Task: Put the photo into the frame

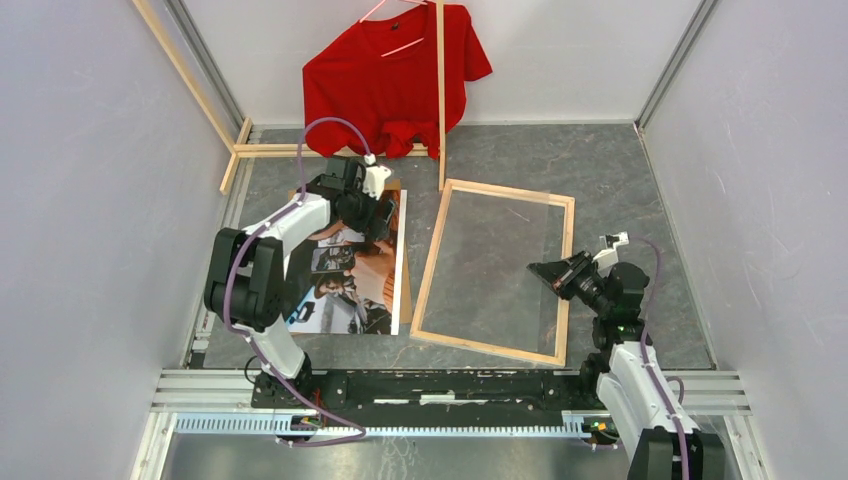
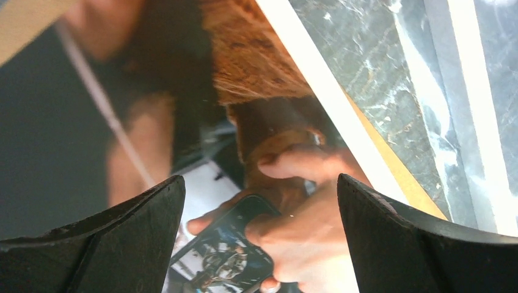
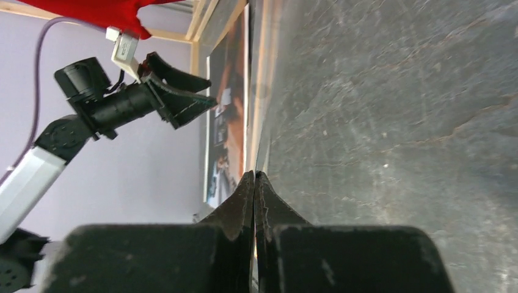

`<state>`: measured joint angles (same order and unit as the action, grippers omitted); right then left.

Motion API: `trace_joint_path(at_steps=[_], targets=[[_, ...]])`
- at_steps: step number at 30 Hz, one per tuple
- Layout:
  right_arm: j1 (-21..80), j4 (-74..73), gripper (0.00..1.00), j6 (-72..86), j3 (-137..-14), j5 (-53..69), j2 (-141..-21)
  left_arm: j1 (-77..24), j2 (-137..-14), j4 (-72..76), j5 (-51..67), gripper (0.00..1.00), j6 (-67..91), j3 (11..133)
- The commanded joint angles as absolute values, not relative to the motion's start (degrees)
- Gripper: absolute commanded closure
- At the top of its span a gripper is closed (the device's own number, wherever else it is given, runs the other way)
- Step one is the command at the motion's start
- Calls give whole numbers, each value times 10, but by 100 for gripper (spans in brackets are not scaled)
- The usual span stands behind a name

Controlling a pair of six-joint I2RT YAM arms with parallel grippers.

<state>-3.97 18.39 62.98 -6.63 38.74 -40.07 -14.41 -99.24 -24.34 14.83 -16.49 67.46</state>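
The photo (image 1: 355, 275), a print of people in dark and orange tones, lies face up on the table at the left. My left gripper (image 1: 368, 215) is open and hovers just above the photo's far part; in the left wrist view (image 2: 261, 244) the print fills the gap between the fingers (image 2: 122, 238). The frame (image 1: 430, 270), pale wood, lies at the centre. My right gripper (image 1: 542, 270) is shut on the thin edge of the frame's clear pane (image 1: 500, 260) near the right rail. In the right wrist view (image 3: 255, 177) the pane runs edge-on from the jaws.
A brown cardboard sheet (image 1: 405, 290) lies under the photo, its edge showing on the right (image 2: 397, 177). A red T-shirt (image 1: 395, 80) hangs at the back on a rack of pale wooden poles (image 1: 440, 100). Grey walls close in the left and right.
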Motion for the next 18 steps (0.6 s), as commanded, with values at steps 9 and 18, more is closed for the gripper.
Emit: trace_joint_path(at_steps=[9,18], targets=[[-47,95,100,456,-131,295,-378,-227,-978,-238,123,0,-182,632],[-57,53,100,400,-152,282,-395,-239,-992,-233,118,0,-179,636]])
